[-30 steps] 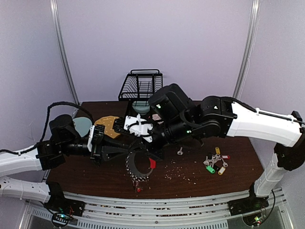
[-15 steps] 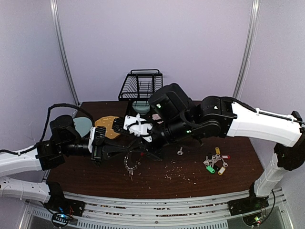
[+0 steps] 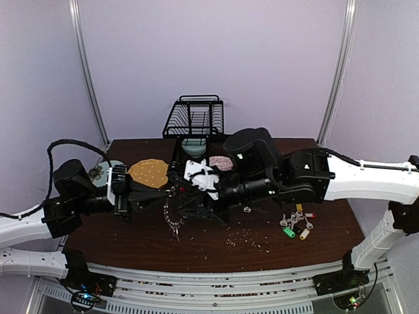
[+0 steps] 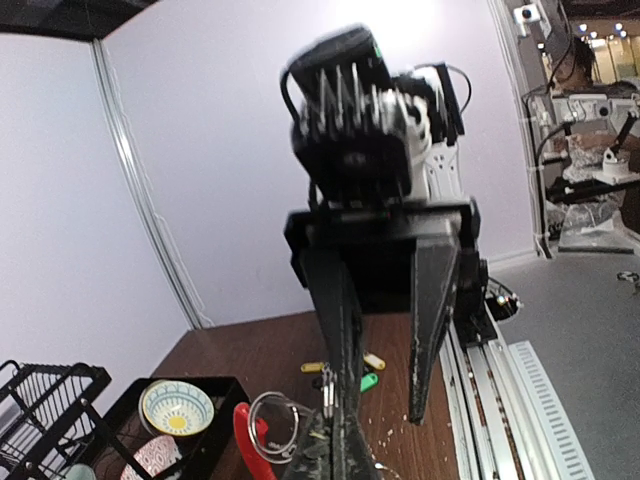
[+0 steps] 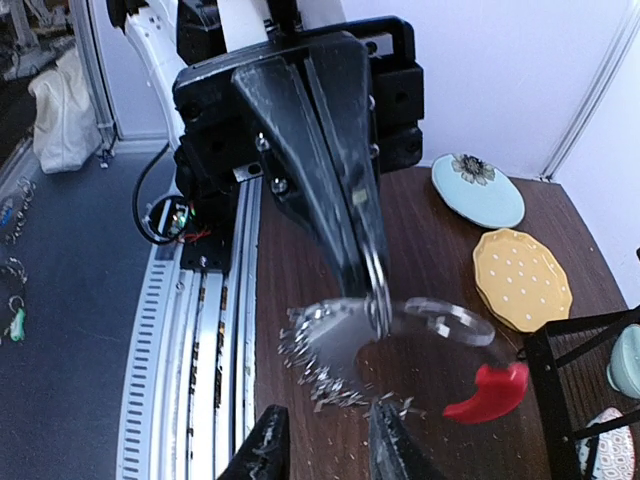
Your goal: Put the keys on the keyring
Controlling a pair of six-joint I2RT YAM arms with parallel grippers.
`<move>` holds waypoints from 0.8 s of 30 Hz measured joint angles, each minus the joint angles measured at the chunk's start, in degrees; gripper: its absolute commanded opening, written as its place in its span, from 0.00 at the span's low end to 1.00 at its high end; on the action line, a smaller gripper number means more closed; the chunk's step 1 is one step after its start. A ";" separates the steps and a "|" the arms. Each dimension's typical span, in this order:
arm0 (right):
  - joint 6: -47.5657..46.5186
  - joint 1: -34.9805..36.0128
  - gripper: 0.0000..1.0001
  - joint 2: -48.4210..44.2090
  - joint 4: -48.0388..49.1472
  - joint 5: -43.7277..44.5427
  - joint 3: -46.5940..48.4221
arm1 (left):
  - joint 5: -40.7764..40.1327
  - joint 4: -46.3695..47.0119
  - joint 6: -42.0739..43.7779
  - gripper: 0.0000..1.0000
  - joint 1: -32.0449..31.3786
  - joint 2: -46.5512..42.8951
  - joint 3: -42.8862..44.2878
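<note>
Keyring [image 3: 172, 216] shifted left | table [image 3: 330, 239] dark, crumbs [image 3: 243, 237] scattered | walls [image 3: 262, 59] lilac

A robotics lab, by the look of it: a dark bench [image 3: 327, 229] boxed in by plain white panels [image 3: 216, 52] on metal poles [image 3: 87, 72], robot arms [image 3: 366, 173] bolted to slotted rails [image 3: 216, 278] at its edge, and beyond the booth more rigs [image 4: 590, 90] standing on a grey floor [image 4: 580, 300]
</note>
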 measured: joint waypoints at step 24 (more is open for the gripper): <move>13.60 -0.61 0.26 -5.75 49.72 -10.60 -20.76 | -1.84 53.02 -25.27 0.00 -4.13 8.90 -12.87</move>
